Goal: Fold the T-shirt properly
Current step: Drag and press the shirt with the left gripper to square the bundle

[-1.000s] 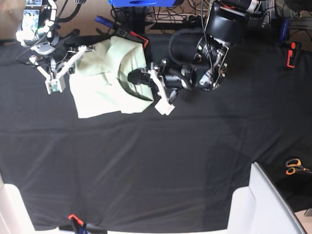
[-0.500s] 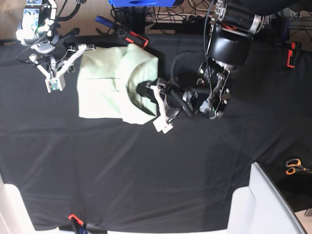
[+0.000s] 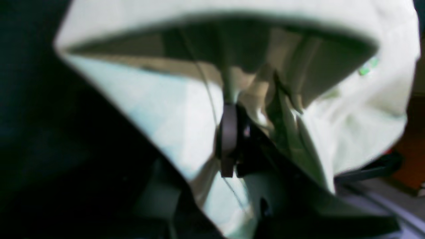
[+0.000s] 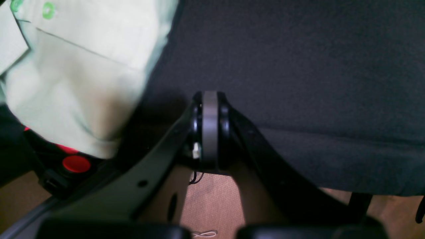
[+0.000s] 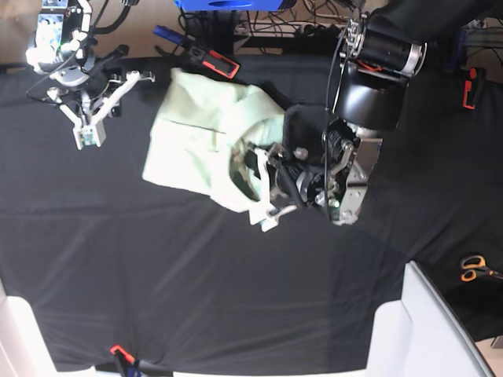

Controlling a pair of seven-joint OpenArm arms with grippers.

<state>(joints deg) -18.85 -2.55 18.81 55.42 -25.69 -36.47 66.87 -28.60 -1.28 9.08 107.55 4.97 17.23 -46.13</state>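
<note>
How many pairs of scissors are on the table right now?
1. The scissors, with orange handles, lie near the base view's right edge on the black table cloth, far from the T-shirt. The arms could be hiding others.

surface: black table cloth (image 5: 196,275) | on it: T-shirt (image 5: 196,133), scissors (image 5: 473,269)

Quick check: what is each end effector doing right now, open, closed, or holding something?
Left end effector: closed on the T-shirt, pinching its fabric.
Right end effector: closed, holding nothing, over the black table cloth.
</note>
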